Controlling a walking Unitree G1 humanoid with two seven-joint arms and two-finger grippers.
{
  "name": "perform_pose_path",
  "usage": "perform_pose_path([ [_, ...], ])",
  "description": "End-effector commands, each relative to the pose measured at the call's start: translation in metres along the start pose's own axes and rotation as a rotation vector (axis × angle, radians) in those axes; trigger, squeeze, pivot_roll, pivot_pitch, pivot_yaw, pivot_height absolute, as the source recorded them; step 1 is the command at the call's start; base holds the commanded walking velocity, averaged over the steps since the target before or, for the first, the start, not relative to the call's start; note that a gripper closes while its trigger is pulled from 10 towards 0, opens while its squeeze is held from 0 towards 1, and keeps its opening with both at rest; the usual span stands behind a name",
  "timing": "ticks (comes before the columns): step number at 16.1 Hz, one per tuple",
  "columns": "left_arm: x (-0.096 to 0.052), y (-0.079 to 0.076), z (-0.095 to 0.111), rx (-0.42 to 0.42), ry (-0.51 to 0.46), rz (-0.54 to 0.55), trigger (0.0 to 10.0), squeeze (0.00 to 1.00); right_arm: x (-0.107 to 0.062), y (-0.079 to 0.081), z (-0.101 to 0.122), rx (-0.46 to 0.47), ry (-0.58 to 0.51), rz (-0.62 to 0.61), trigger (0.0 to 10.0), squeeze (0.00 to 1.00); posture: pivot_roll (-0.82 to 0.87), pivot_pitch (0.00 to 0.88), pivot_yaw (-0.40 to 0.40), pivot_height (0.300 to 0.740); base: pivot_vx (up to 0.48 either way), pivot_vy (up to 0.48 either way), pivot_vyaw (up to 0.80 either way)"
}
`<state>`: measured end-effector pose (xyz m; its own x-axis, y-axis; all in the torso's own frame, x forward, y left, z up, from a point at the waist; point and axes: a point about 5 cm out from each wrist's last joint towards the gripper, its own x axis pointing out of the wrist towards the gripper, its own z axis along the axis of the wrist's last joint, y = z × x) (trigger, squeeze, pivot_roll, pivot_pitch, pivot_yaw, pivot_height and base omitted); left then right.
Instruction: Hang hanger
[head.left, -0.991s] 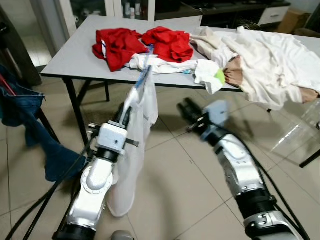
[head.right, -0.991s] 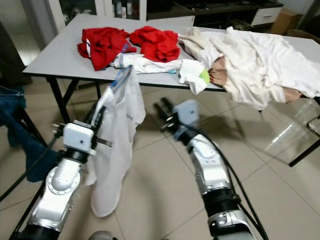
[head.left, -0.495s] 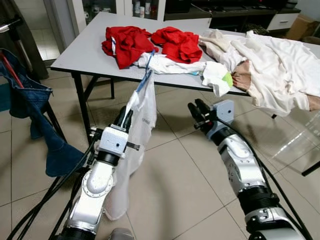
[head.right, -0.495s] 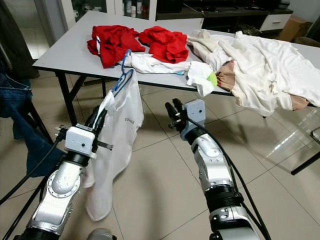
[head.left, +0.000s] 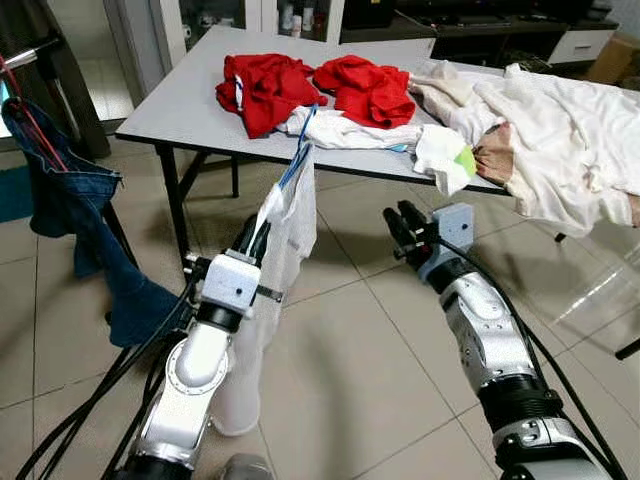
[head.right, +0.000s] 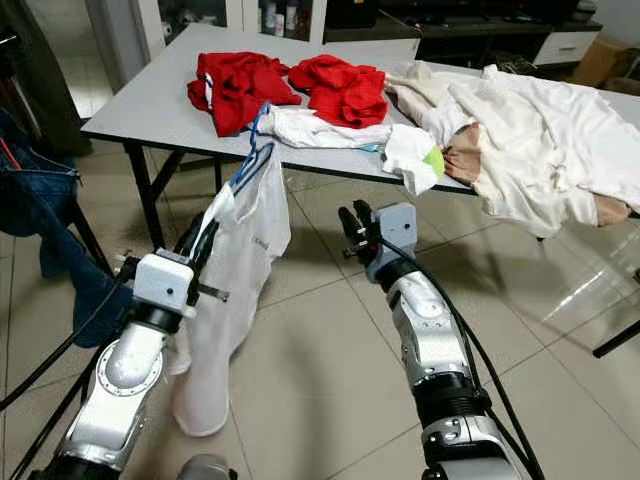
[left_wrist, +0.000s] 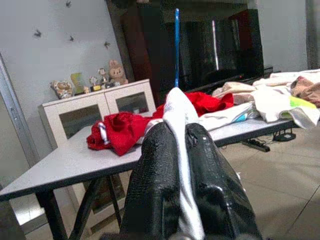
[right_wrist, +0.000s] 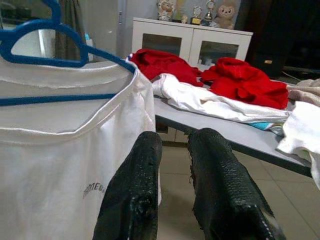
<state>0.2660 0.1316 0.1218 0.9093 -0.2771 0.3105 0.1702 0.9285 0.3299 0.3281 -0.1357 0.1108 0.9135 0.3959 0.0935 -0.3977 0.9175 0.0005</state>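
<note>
Carrying the hangered shirt toward a rail.
Left gripper pinches the white T-shirt on its blue hanger; right gripper, at 3 o'clock, is slightly parted and empty; next needs a rail, perhaps by the jeans at 9 o'clock.

My left gripper was clamped on a white shirt hung on a blue hanger. My right gripper hovered near it, in front of the tabletop carrying red clothes.
</note>
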Motion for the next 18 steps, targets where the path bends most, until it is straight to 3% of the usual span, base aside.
perform_pose_path([
  [1,0.007,-0.002,0.006,-0.013,-0.034,-0.013,10.0,0.0,-0.001,-0.005,0.004,-0.019,-0.02,-0.029,10.0,0.0,0.35,0.0,-0.061,0.74,0.0,0.0,0.0],
  [5,0.022,-0.005,0.008,-0.02,-0.055,-0.041,10.0,0.0,-0.009,0.001,-0.002,-0.048,-0.022,-0.03,10.0,0.0,0.31,0.0,-0.052,0.74,0.0,0.0,0.0],
  [18,0.029,-0.01,0.007,-0.034,-0.069,-0.097,10.0,0.0,-0.026,-0.008,-0.002,-0.104,-0.033,-0.113,10.0,0.0,0.22,0.0,-0.002,0.74,0.0,0.0,0.0],
])
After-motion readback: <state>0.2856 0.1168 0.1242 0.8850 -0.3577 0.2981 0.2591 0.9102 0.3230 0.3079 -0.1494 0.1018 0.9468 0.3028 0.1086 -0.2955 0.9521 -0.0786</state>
